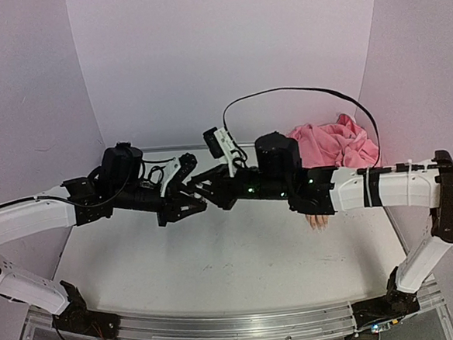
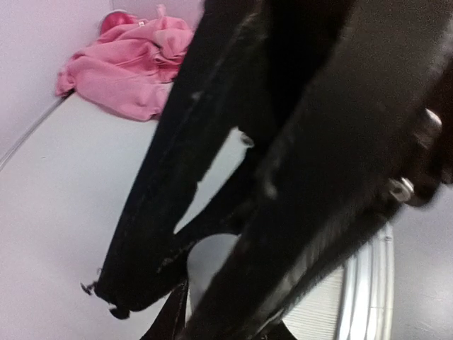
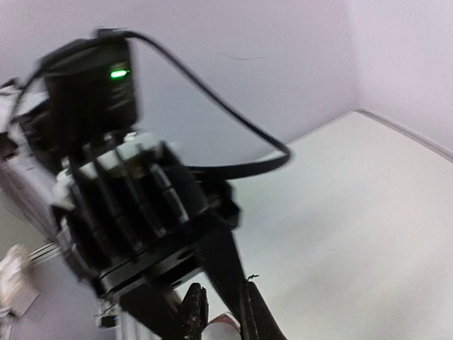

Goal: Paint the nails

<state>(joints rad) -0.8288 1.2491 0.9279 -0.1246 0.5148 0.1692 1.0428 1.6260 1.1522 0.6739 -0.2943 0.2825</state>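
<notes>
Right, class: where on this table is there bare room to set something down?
Bare: the broad near strip of table between arms and front rail. Crowded: mid-table around left hand and right hand; back right, pink cloth and mannequin fingers.

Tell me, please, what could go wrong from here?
1. The left hand and right hand sit very close in mid-air, perhaps touching; a small move might knock them together.
2. The right arm covers all but the mannequin fingertips, so it might bump them.
3. The cable loops over the cloth and might snag.
</notes>
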